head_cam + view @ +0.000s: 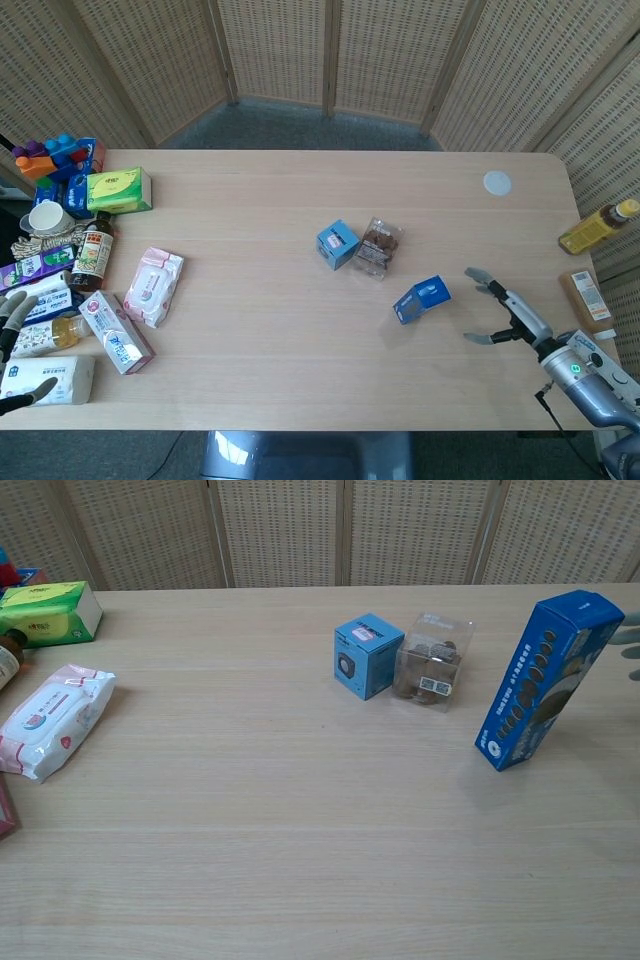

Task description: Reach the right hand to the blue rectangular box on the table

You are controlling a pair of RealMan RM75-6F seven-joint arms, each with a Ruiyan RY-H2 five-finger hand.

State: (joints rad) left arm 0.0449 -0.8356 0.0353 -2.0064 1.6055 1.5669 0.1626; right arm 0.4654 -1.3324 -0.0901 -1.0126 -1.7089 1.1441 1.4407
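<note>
The blue rectangular box stands upright on the table right of centre; in the chest view this tall box leans slightly and shows a cookie print. My right hand hovers to the right of it, a short gap away, fingers spread and empty. Only its fingertips show at the right edge of the chest view, just beside the box's top. My left hand sits at the far left table edge among packets, fingers apart, holding nothing.
A small light-blue cube box and a clear packet of snacks lie just beyond the blue box. A bottle and a brown packet sit at the right edge. Wipes, bottles and boxes crowd the left side.
</note>
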